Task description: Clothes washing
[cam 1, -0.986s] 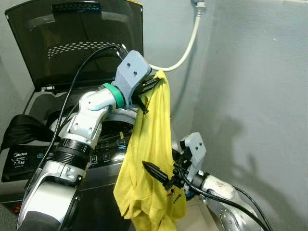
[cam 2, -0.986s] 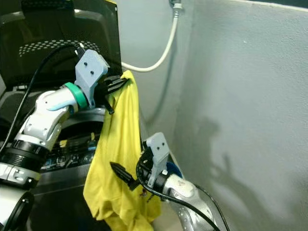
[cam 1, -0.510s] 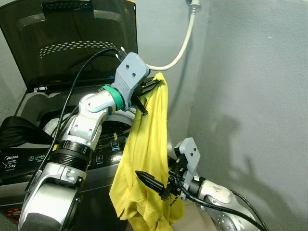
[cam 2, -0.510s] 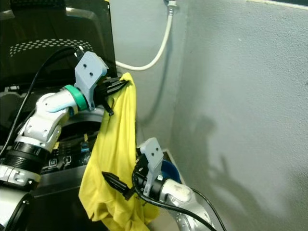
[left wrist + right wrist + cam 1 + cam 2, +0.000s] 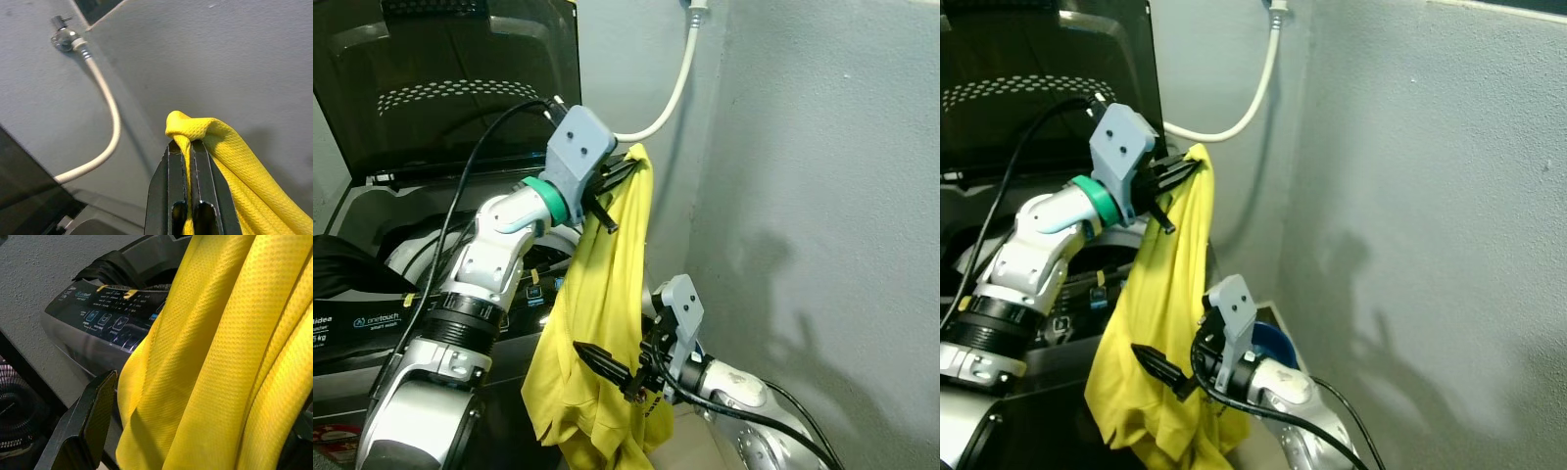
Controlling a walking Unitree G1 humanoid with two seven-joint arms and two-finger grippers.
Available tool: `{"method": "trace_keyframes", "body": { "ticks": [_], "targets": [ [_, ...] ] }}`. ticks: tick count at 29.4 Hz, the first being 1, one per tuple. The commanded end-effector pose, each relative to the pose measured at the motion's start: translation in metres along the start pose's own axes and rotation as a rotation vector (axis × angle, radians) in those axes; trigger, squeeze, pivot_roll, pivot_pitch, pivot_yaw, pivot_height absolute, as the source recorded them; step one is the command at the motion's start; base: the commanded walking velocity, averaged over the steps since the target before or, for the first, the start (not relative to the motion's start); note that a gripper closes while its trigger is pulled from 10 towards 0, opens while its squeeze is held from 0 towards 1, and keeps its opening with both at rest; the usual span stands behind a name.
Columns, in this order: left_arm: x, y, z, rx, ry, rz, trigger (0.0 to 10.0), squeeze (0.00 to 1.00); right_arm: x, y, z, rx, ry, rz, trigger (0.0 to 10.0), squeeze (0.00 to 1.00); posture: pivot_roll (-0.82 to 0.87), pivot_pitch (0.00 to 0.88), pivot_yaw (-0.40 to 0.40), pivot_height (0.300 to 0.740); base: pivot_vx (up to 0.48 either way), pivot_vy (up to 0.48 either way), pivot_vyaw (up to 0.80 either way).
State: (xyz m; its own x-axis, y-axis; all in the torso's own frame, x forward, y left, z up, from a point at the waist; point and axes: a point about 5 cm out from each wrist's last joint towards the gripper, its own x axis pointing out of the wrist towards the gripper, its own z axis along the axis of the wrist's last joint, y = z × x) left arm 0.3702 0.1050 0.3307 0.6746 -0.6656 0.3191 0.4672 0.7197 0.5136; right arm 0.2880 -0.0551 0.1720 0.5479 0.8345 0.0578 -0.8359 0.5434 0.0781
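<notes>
Garment in bright yellow mesh fabric hangs in mid-air, pinched at its top fold and draping down in front of the right corner of an open top-loading washing machine. The left gripper is raised above the machine's right edge, its two black fingers clenched tight on a bunched knot of the cloth; the left wrist view shows the fabric squeezed between them. Lower down, the right gripper reaches into the hanging folds with its fingers spread apart, one finger clear of the cloth beside the control panel, nothing gripped. A dark garment is draped over the machine's left side. The tinted lid stands upright behind, and a white hose curves along the grey wall.

The step in hand looks like carrying the yellow piece over the drum opening. Done well, the left arm would swing leftward and stay high so the trailing hem clears the rim, while the right gripper gathers the loose lower half so none hangs outside on release.
</notes>
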Motion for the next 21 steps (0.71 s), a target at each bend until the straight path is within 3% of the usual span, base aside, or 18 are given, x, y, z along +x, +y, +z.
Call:
{"method": "trace_keyframes", "body": {
  "ticks": [1,7,15,21],
  "targets": [
    [-0.008,0.012,-0.002,0.012,0.019,0.064,10.0,0.00,0.004,-0.001,-0.003,0.014,0.015,-0.002,10.0,0.00,-0.06,0.020,0.006,0.740,0.000,0.000,0.00],
    [-0.021,0.032,-0.009,0.033,0.073,0.180,10.0,0.00,0.011,-0.001,0.000,0.001,0.015,0.029,10.0,0.00,-0.04,0.020,-0.013,0.740,0.000,0.000,0.00],
    [-0.025,0.035,-0.012,0.047,0.102,0.231,10.0,0.00,0.013,-0.005,0.001,-0.001,0.019,0.048,10.0,0.00,-0.01,0.028,-0.044,0.740,0.000,0.000,0.00],
    [-0.035,0.040,-0.015,0.068,0.135,0.245,10.0,0.00,0.021,0.003,0.000,0.032,0.018,0.092,10.0,0.00,0.00,0.035,-0.059,0.740,0.000,0.000,0.00]
  ]
}}
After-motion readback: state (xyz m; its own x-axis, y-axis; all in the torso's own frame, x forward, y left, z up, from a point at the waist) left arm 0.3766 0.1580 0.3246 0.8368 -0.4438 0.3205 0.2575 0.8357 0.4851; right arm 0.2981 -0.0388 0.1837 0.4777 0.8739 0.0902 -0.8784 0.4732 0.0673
